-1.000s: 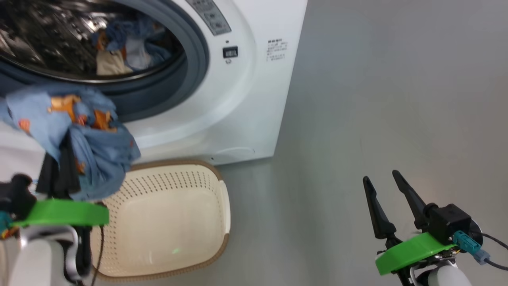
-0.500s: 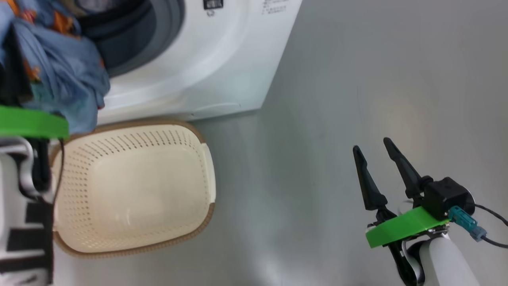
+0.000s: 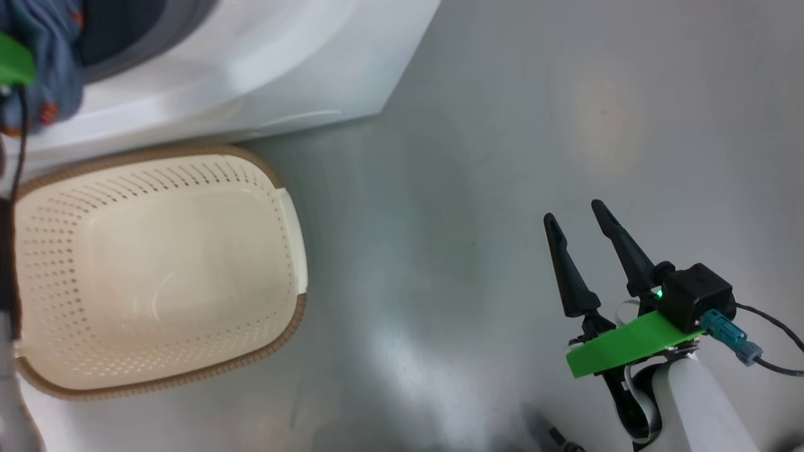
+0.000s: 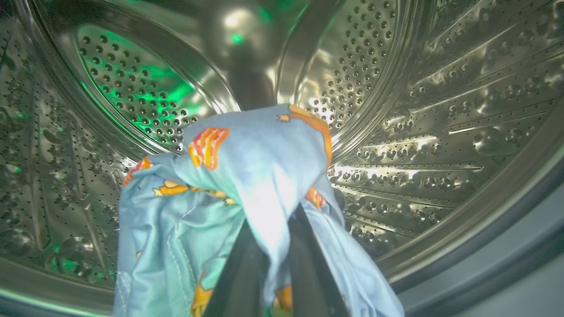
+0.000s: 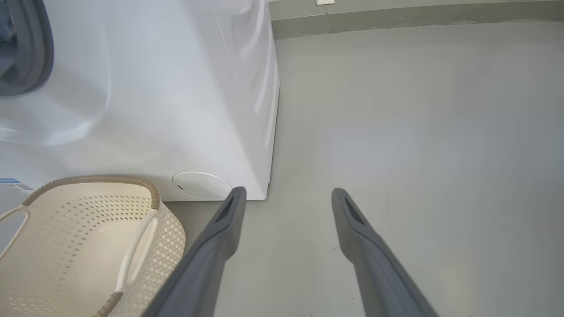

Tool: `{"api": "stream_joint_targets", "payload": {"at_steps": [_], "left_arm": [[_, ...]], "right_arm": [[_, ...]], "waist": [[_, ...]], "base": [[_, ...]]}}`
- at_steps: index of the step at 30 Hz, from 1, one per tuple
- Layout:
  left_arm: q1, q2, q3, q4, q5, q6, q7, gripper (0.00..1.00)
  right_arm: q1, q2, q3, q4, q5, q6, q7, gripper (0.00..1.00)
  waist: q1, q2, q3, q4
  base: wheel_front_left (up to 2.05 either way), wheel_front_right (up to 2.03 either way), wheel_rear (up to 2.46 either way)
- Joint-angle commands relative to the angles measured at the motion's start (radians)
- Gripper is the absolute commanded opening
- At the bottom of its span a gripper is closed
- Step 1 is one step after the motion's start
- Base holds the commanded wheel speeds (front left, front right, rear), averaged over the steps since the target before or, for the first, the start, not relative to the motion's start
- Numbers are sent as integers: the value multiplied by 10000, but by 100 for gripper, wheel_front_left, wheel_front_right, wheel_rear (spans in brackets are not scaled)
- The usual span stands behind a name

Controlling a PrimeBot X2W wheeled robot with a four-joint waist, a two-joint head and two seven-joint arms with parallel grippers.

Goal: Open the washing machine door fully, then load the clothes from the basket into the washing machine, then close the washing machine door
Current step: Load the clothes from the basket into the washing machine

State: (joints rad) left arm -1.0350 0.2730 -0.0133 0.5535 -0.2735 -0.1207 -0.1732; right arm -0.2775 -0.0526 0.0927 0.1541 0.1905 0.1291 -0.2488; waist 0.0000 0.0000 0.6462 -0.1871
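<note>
Clothes [image 4: 260, 185]: one piece in left claw [image 4: 273, 231] (inside drum [image 4: 440, 110]); one basket [image 3: 157, 152].

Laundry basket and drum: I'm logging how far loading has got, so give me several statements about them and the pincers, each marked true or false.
1. The basket holds no clothes. True.
2. The left pincer grips a light-blue printed garment. True.
3. That garment lies on the floor. False: it hangs from the pincer, with the perforated steel drum behind it.
4. The right pincer is shut on a garment. False: it is open and empty, above the grey floor.
5. The basket stands right beside the white washing machine. True.
</note>
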Motion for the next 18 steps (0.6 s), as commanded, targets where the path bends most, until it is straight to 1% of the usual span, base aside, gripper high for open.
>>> {"api": "stream_joint_targets", "payload": {"at_steps": [1,8,10,16,18], "left_arm": [[-483,539,111,32,-12,-52,108,0],[-2008,724,-17,1208,-11,-34,328,0],[-2362,730,-63,1451,-28,-38,248,0],[-3180,969,-336,1581,384,-17,-566,0],[-3433,1018,-388,1364,616,103,-800,0]], "right_arm": [[22,23,298,-139,181,16,-123,100],[-58,23,457,-291,383,16,-127,100],[-55,23,514,-313,445,16,-128,100],[18,24,676,-333,517,16,-128,100],[38,24,712,-367,517,16,-129,100]], "waist": [[0,0,553,-219],[0,0,1238,-303],[0,0,1393,-306],[0,0,1686,-308],[0,0,1767,-311]], "base": [[0,0,0],[0,0,0],[0,0,0],[0,0,0],[0,0,0]]}}
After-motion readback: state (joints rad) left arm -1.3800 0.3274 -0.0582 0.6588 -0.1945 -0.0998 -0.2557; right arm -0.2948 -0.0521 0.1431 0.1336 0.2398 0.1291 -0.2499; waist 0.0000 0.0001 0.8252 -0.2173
